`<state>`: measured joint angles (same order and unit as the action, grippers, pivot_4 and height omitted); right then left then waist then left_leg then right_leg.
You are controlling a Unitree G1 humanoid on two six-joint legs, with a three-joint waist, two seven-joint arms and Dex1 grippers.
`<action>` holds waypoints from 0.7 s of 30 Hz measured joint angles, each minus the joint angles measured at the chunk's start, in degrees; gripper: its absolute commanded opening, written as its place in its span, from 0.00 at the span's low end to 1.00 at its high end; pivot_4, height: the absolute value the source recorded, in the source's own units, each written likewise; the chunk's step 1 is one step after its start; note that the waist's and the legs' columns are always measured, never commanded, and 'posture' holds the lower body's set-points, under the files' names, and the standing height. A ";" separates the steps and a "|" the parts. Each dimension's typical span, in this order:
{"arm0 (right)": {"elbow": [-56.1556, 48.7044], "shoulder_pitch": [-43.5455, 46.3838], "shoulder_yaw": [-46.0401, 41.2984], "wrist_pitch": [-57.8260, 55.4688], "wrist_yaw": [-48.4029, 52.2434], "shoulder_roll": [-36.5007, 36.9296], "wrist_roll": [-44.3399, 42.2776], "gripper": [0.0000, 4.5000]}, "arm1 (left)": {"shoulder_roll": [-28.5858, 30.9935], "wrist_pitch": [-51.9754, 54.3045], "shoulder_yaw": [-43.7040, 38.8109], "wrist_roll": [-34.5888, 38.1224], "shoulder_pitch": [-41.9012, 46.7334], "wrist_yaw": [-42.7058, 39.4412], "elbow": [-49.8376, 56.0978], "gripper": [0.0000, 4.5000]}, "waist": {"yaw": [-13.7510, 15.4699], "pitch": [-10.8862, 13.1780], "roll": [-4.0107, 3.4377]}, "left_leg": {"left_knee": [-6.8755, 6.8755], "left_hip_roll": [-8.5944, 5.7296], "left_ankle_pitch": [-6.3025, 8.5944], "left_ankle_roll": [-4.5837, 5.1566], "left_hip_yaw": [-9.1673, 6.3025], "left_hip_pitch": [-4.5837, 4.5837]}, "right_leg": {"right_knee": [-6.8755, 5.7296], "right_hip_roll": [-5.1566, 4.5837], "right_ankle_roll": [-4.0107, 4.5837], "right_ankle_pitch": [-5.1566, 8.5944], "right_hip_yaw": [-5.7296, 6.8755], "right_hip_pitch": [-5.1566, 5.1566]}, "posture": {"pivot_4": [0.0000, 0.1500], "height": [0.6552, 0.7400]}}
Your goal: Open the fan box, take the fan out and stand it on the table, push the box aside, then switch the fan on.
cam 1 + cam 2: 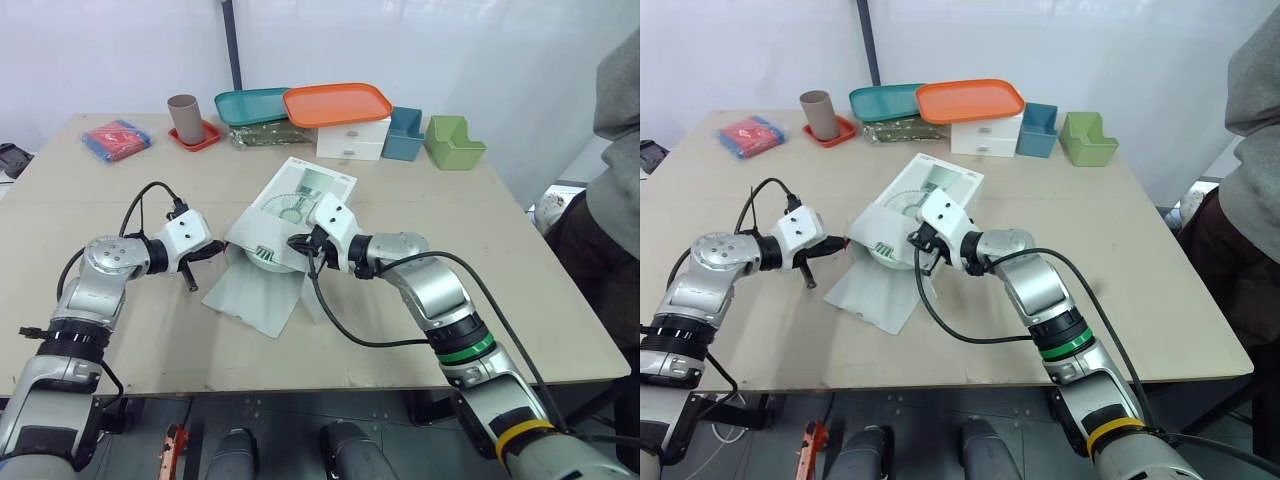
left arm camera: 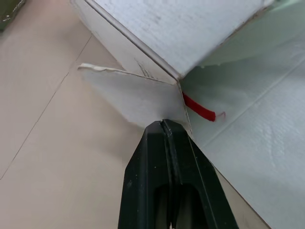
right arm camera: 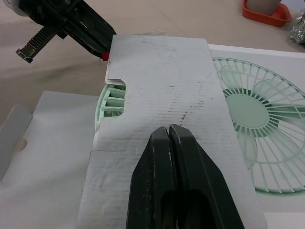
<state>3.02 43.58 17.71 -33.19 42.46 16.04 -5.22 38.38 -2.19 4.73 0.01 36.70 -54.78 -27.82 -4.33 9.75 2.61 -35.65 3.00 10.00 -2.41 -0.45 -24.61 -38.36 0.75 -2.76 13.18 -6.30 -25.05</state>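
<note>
From the head views, a white cardboard fan box (image 1: 300,190) lies flat in the middle of the beige counter (image 1: 480,260), with a green fan pictured on its upper face. Its near end is open and the flaps are spread on the counter. The grille of the pale green fan (image 1: 265,253) shows inside the box. The left gripper (image 1: 218,247) sits at the box's left corner by that open end, and the right gripper (image 1: 298,243) is at the opening, over the upper flap.

Along the far edge stand a brown cup (image 1: 184,118) on a small red tray (image 1: 195,137), a teal tray (image 1: 250,103), an orange tray (image 1: 337,103) on a white drawer unit (image 1: 352,140), a teal bin (image 1: 404,135) and a green bin (image 1: 453,143). A red packet (image 1: 117,138) lies at the far left. A person in a grey top (image 1: 615,120) stands by the counter's right side.

In the left wrist view, the left fingers (image 2: 152,157) are pressed tight together. Their tip touches the corner where a thin side flap meets the box, and I can't tell whether cardboard is nipped between them. A short red strip (image 2: 199,109) lies just beside the crease. A grey line runs along the box edge, too small to tell whether there is any print in it.

In the right wrist view, the right fingers (image 3: 190,167) are closed against each other with no gap, over the grey-white upper flap (image 3: 162,76). The fan's green grille peeks out at the flap's thumb notch, and the printed fan picture spreads beside it.
</note>
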 measured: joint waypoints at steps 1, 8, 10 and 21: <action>0.08 0.00 -0.02 0.06 -0.01 0.00 0.00 0.01 | -0.64 -0.13 0.00 -0.06 0.48 0.59 -0.92 0.00 | 0.00 0.00 0.00 | -0.01 -0.01 0.00 0.00 0.00 0.00 | 0.00 0.00 -0.01 0.00 0.00 0.01 | 1.00 1.00; 2.05 0.59 -0.26 1.47 -0.34 -0.25 0.01 0.01 | -3.51 -0.32 -0.20 0.06 2.92 2.12 -3.86 0.00 | 0.03 0.00 0.00 | -0.09 -0.02 0.00 0.00 -0.03 0.00 | 0.00 0.00 -0.07 -0.04 0.00 0.05 | 1.00 1.00; 3.15 1.07 -0.32 2.05 -0.52 -0.20 0.02 0.01 | -3.88 -0.21 -0.28 0.41 2.91 1.92 -3.85 0.00 | 0.05 0.00 0.00 | -0.12 -0.03 0.00 0.00 -0.03 -0.01 | 0.00 -0.01 -0.09 -0.07 -0.01 0.06 | 1.00 1.00; 5.12 1.76 -0.46 3.39 -1.37 -0.11 0.34 0.01 | -5.39 0.09 -0.64 1.09 2.80 2.43 -3.84 0.00 | 0.37 0.00 0.01 | -0.17 -0.05 -0.01 0.00 -0.04 -0.03 | 0.00 -0.03 -0.12 -0.08 -0.01 0.09 | 1.00 1.00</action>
<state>8.13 45.34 17.25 -29.80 41.09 15.93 -4.89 32.99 -2.09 4.09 1.10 39.50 -52.35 -31.66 -3.97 9.75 2.62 -35.82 2.95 9.99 -2.41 -0.49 -24.64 -38.35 0.72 -2.88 13.11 -6.31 -24.96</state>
